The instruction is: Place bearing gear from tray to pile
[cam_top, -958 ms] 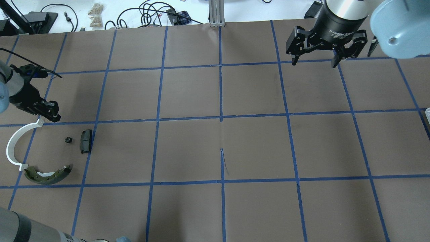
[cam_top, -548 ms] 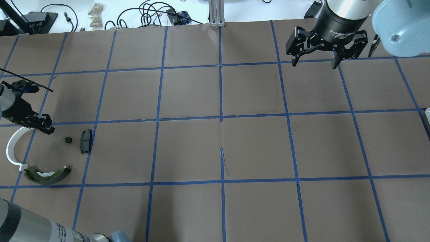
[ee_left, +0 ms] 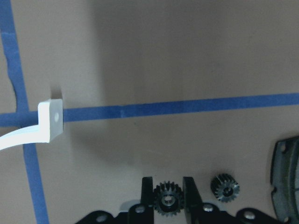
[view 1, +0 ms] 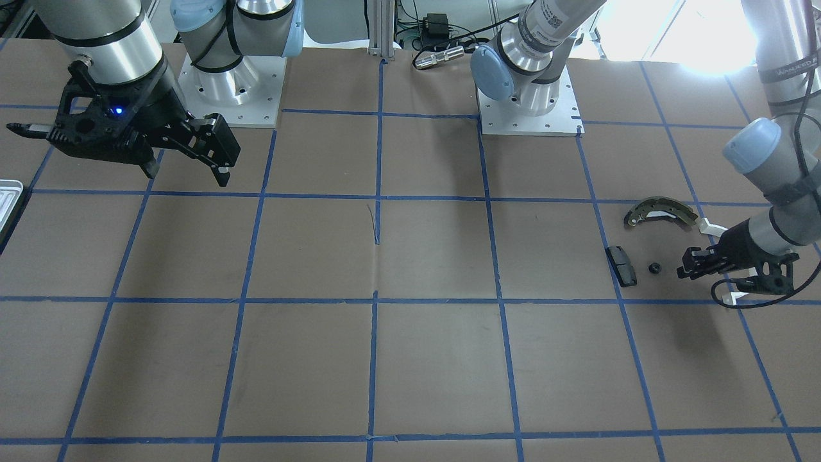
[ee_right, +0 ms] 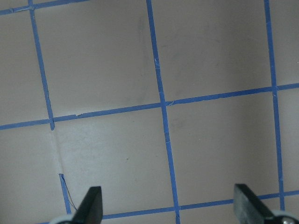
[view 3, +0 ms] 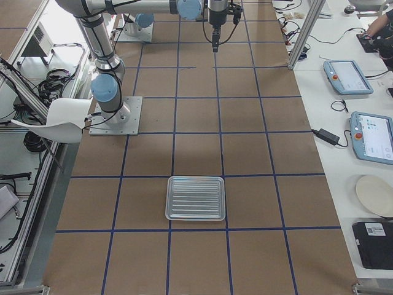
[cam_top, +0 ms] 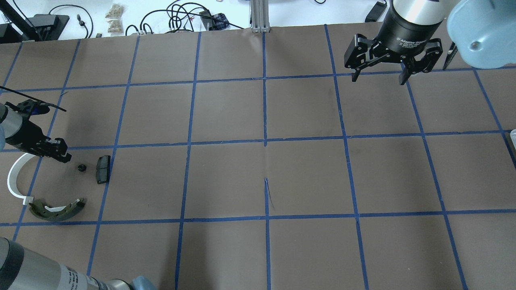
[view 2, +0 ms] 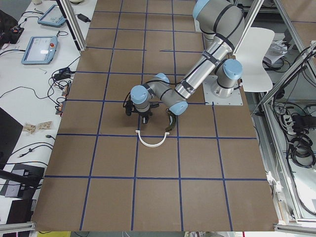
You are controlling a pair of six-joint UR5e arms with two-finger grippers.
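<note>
My left gripper (ee_left: 168,201) is shut on a small dark bearing gear (ee_left: 168,199), held between its fingertips low over the paper. In the overhead view the left gripper (cam_top: 61,154) sits at the pile's far edge, over one end of the white arc (cam_top: 13,177). A second gear (cam_top: 82,167) lies just beside it, next to the black pad (cam_top: 103,169); the olive brake shoe (cam_top: 56,209) lies nearer me. The silvery tray (view 3: 195,179) is on the far right and looks empty. My right gripper (cam_top: 379,77) hangs open and empty.
Brown paper with a blue tape grid covers the table. Cables and small gear lie beyond the far edge (cam_top: 185,18). The tray lies well inside the table's edges (view 1: 8,199). Both robot bases (view 1: 231,83) stand at the table's back.
My left gripper has moved toward me and down onto the pile's far edge, then slightly right toward the lying gear. The right gripper has barely shifted.
</note>
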